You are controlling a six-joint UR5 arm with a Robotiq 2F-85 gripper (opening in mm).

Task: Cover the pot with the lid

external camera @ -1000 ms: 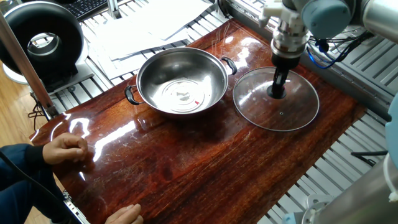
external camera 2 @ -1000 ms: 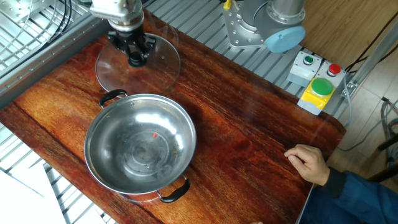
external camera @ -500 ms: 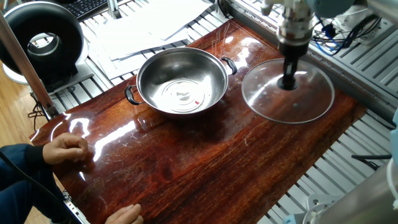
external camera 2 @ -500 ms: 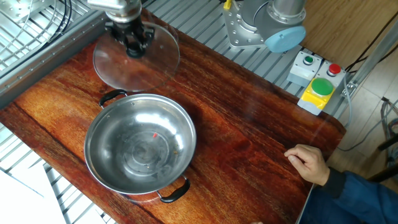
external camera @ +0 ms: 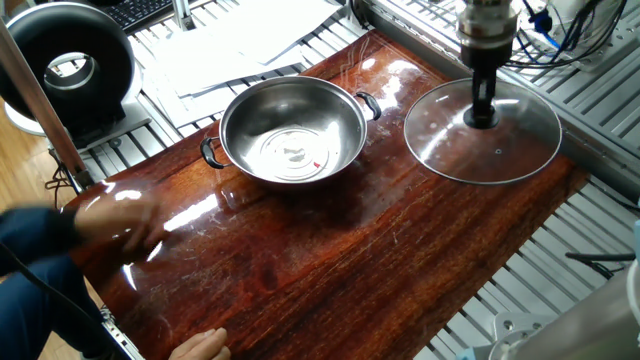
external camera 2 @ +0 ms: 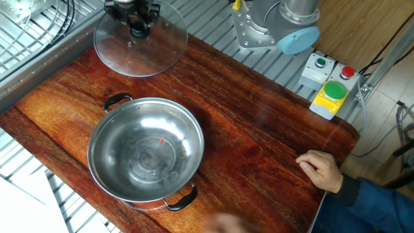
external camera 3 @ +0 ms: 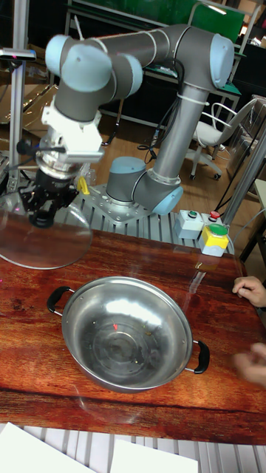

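Note:
The shiny steel pot [external camera: 293, 130] [external camera 2: 146, 154] [external camera 3: 127, 343] with two black loop handles stands uncovered on the wooden table [external camera: 330, 250]. Beside it the clear glass lid [external camera: 500, 150] [external camera 2: 155, 55] [external camera 3: 41, 247] hangs level above the table, off to the pot's side. My gripper [external camera: 482, 112] [external camera 2: 136, 27] [external camera 3: 41, 216] reaches down from above and is shut on the lid's black centre knob. A small red speck lies on the pot's floor.
A person's hand [external camera 2: 321, 169] [external camera 3: 250, 289] rests on the table edge; another hand [external camera: 115, 220] is blurred in motion at the same side. A button box [external camera 2: 330, 81] sits by the arm's base [external camera 2: 275, 26]. Papers and a black round device [external camera: 70, 60] lie beyond the table.
The gripper has lifted the lid off the table and carried it higher and slightly away from the pot. One of the person's hands has begun moving. The pot stayed put.

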